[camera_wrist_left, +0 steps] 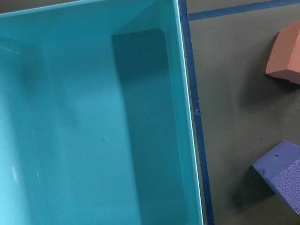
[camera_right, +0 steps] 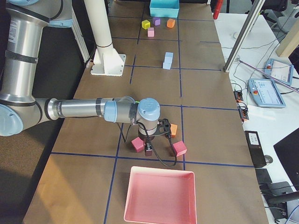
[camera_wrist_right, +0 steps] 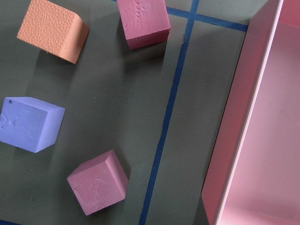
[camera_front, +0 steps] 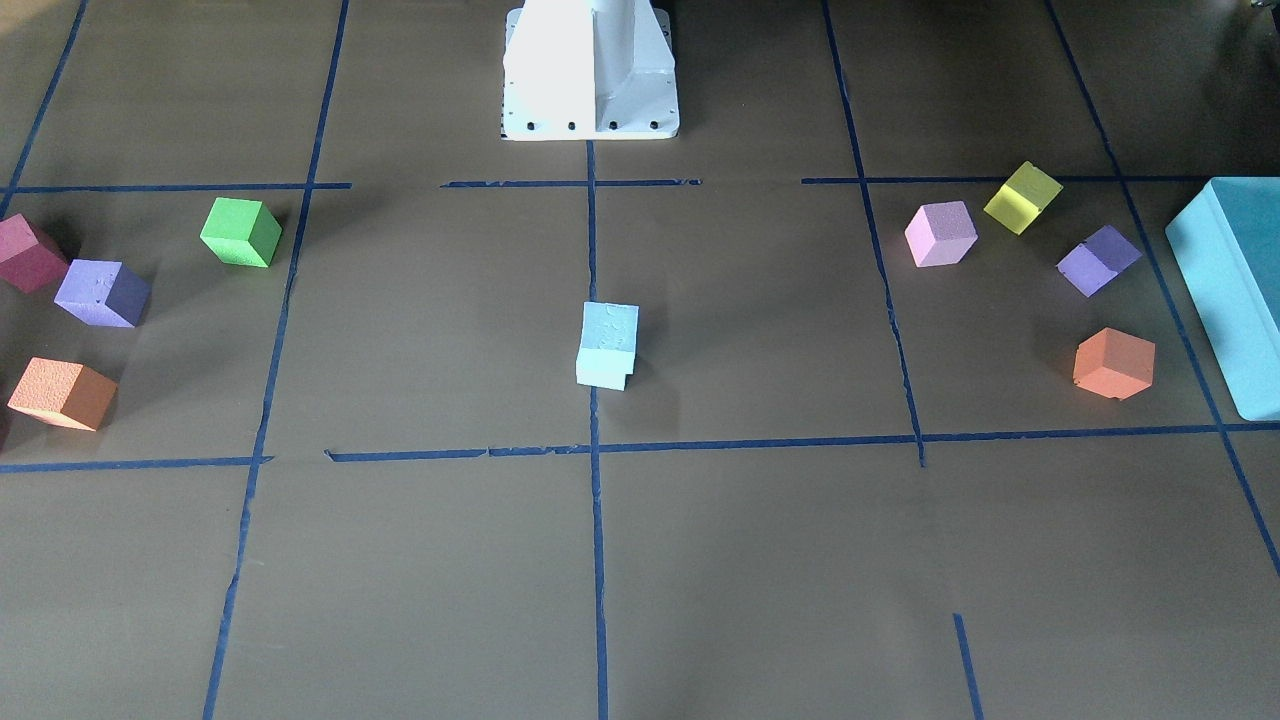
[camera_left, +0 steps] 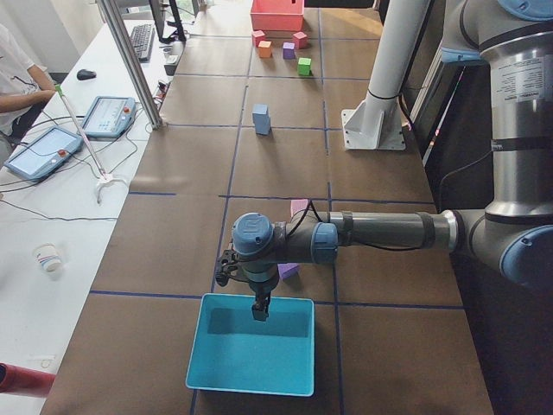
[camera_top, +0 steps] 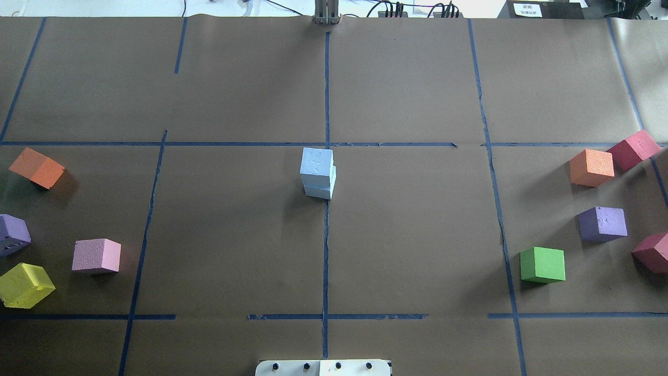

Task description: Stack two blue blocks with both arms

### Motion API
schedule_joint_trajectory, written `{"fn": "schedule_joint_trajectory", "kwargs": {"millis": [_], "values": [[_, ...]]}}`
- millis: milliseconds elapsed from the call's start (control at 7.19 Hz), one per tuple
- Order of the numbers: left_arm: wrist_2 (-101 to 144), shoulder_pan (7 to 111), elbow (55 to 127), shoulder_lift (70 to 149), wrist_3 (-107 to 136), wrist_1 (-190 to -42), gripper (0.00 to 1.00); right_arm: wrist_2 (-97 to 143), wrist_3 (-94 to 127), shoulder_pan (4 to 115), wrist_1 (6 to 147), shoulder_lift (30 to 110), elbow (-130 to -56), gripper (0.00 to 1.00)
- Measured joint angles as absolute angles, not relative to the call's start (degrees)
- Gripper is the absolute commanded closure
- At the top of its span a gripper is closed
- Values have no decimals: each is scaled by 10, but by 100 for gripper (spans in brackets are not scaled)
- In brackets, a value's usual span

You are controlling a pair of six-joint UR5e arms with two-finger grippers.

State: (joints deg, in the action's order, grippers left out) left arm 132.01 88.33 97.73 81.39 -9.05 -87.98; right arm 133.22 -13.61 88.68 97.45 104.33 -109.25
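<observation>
The two sky-blue blocks stand stacked at the table's middle on the centre tape line. The upper block sits on the lower block a little offset. The stack also shows in the front view, small in the left side view and in the right side view. Neither arm touches it. My left gripper hangs over the teal box, far from the stack. My right gripper hangs well above the crimson cubes by the pink tray. I cannot tell whether either gripper is open or shut.
On my left side lie an orange cube, purple cube, pink cube and yellow cube. On my right lie a green cube, purple cube, orange cube and two crimson cubes. The white pedestal stands behind the stack.
</observation>
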Motion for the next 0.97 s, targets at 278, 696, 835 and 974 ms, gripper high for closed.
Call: {"fn": "schedule_joint_trajectory", "kwargs": {"millis": [278,696,835,974], "values": [[1320,883,977,814,-91,-880,0,1332,-138,886,974,1043,-1093,0],[1319,883,977,814,-91,-880,0,1332,-137,883,974,1043,-1093,0],[1319,883,977,814,-91,-880,0,1332,-136,882,974,1043,-1093,0],[1320,883,978,814,-91,-880,0,1332,-136,881,974,1043,-1093,0]]}}
